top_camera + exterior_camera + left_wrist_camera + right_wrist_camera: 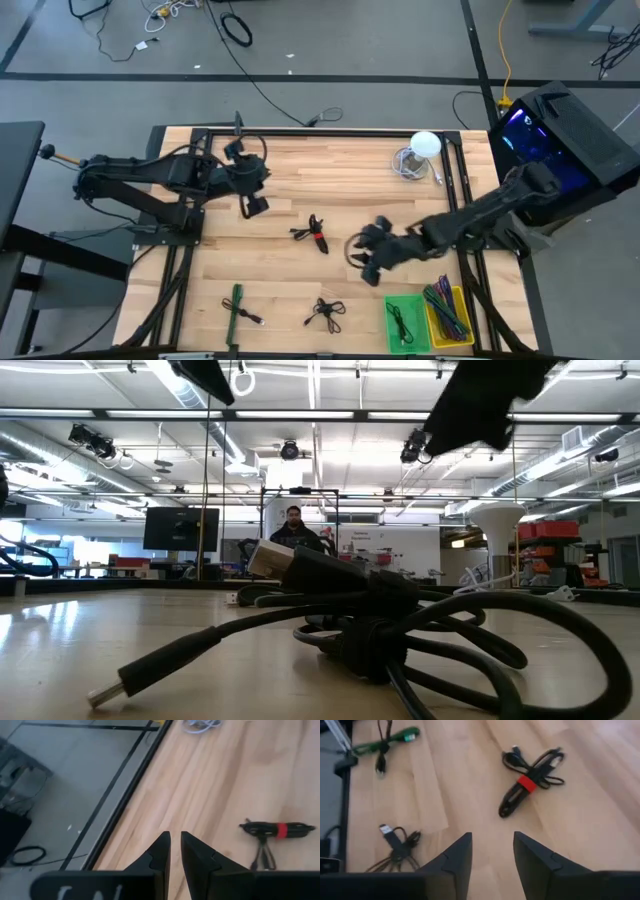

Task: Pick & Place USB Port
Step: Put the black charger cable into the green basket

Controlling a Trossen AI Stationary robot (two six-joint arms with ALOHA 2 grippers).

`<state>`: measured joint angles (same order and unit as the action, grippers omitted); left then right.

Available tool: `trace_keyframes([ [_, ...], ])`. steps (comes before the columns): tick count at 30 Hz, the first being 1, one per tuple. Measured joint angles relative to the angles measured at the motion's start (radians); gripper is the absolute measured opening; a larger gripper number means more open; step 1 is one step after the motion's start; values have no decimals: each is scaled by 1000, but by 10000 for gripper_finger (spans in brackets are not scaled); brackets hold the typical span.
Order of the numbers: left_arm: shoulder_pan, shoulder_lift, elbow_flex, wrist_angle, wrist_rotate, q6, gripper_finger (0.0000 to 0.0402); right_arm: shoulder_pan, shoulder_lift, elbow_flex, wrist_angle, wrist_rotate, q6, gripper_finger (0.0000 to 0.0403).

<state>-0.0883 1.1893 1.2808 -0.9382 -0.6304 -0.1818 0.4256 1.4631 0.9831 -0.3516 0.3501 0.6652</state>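
Observation:
Three bundled USB cables lie flat on the wooden table: a black one with a red tie (315, 236) (530, 782) (275, 830), one with a green tie (237, 305) (385, 742), and an all-black one (325, 312) (395, 847) that fills the low view (370, 620). My right gripper (368, 258) (492, 845) hovers open above bare wood, to the right of the red-tied cable and holding nothing. My left gripper (254, 203) (175, 840) moves over the table's far left part, its fingers nearly together with only a narrow gap, empty.
A green bin (405, 322) with a cable in it and a yellow bin (448, 312) with several cables sit at the near right corner. A white round-topped object (424, 146) and a coiled light cable (410, 163) stand at the far right. Bare wood lies between the cables.

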Motion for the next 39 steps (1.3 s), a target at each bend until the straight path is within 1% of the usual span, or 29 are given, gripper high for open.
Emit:
trace_keyframes([
  [3, -1, -33, -1, -55, -23, -36, 48, -65, 90, 0, 163, -100, -116, 146],
  [5, -1, -54, -2, -56, -26, -45, 48, -101, 141, 0, 220, -133, -159, 147],
  [7, -1, -73, -25, -59, -27, -49, 48, -134, 188, 0, 251, -142, -175, 147],
  [10, -1, -119, -91, -55, -26, -76, 48, -177, 243, -1, 295, -162, -181, 147],
  [12, -4, -146, -141, 5, -15, -100, 48, -200, 257, -1, 303, -185, -186, 147],
  [14, -11, -176, -208, 31, -6, -101, 48, -219, 272, 1, 345, -199, -193, 147],
  [16, -13, -196, -270, 103, 0, -102, 48, -237, 276, -1, 338, -205, -195, 147],
  [18, -12, -221, -332, 131, 11, -110, 48, -250, 289, 1, 380, -212, -196, 147],
  [20, -12, -234, -383, 213, 33, -124, 48, -259, 289, 0, 373, -214, -206, 147],
  [22, -12, -242, -448, 325, 67, -121, 48, -269, 289, 0, 373, -239, -225, 147],
  [23, -12, -243, -481, 415, 97, -99, 48, -270, 284, 0, 361, -251, -236, 147],
  [25, -9, -233, -547, 610, 196, -34, 48, -273, 276, -1, 368, -259, -257, 147],
  [27, 0, -179, -595, 743, 270, 1, 48, -275, 269, 2, 383, -257, -276, 147],
  [28, 5, -147, -607, 783, 290, 7, 48, -279, 265, 1, 383, -257, -283, 147],
  [30, 16, -68, -621, 785, 294, -3, 48, -284, 265, 1, 395, -255, -286, 147],
  [35, 40, 172, -599, 893, 331, -31, 48, -288, 254, 1, 400, -259, -312, 147],
  [39, 60, 302, -554, 901, 319, -29, 50, -287, 250, 0, 393, -265, -318, 147],
])
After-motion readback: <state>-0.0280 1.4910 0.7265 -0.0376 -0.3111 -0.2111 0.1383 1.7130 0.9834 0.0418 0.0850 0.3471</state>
